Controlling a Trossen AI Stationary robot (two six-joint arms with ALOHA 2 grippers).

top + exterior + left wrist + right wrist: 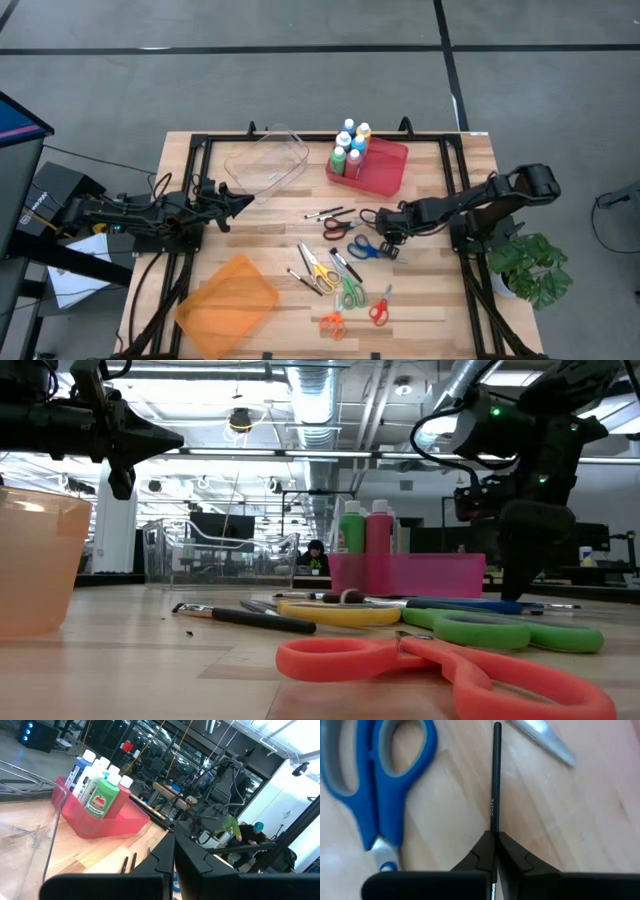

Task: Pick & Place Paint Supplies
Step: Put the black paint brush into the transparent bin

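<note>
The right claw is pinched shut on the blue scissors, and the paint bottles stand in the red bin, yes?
Not quite. The right gripper is shut on a thin black brush handle; the blue scissors lie beside it, as the right wrist view shows. The paint bottles do stand in the red bin.

Both matte black, jointed robot arms are showing thick rounded housings, the left arm [120,212] trailing loose black cables beside its base and the right arm [500,195] ending in a bulbous dark elbow casing. Small green indicator lights are glowing on the right arm's shell in the low view. Each wrist camera is looking past two black, angular plastic fingers [165,857] with notched inner edges, mounted on a flat black crossbar
</note>
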